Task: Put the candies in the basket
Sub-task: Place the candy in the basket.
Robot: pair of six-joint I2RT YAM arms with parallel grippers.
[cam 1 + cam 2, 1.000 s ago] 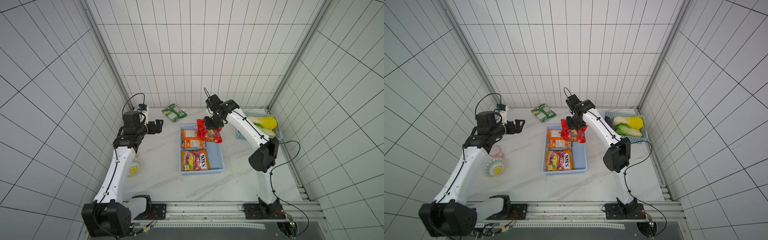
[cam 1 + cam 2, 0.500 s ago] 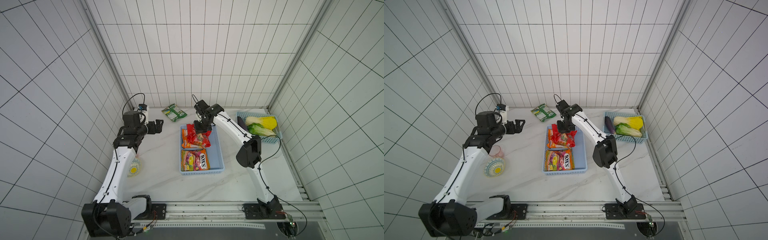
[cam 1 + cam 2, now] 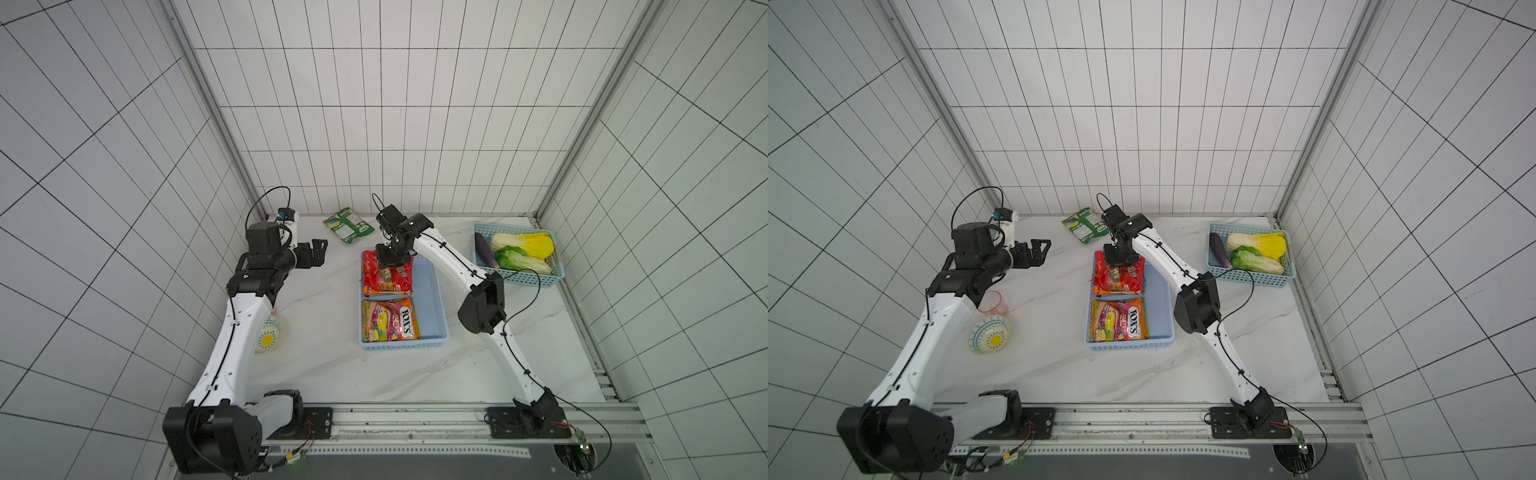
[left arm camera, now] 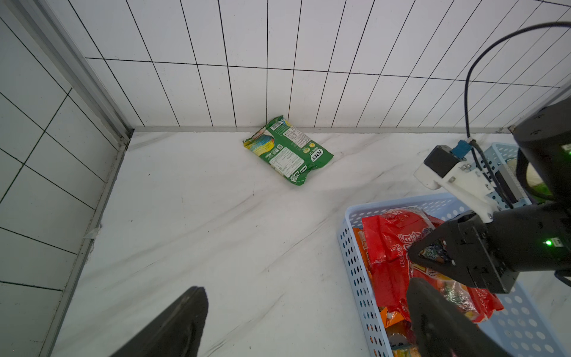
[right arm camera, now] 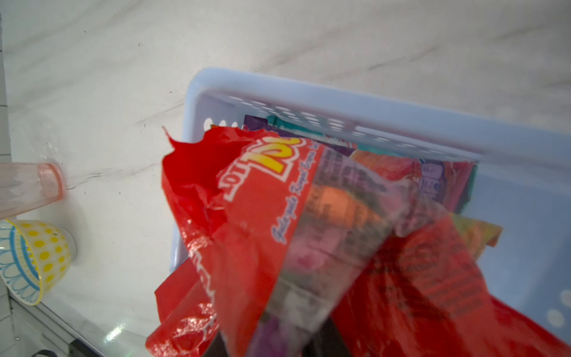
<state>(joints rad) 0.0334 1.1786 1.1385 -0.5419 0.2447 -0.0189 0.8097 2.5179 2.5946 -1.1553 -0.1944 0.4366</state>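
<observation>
Red bag (image 3: 386, 272) joins the FOXS bag (image 3: 390, 321) in the basket (image 3: 432, 299). The right end effector (image 4: 412, 255) is on it, grip unclear. The left end effector (image 3: 319, 252) gapes wide and empty. The green bag (image 3: 348, 225) waits on the tabletop (image 3: 324, 324).

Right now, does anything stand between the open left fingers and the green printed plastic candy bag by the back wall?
Nothing visible does. Only bare white marble table lies between the left fingers and the green printed plastic candy bag; the pale blue perforated basket stands aside.

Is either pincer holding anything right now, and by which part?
The left pincer is open, empty. The right pincer is at the far end of the red candy bag in the basket; whether it grips cannot be told.
</observation>
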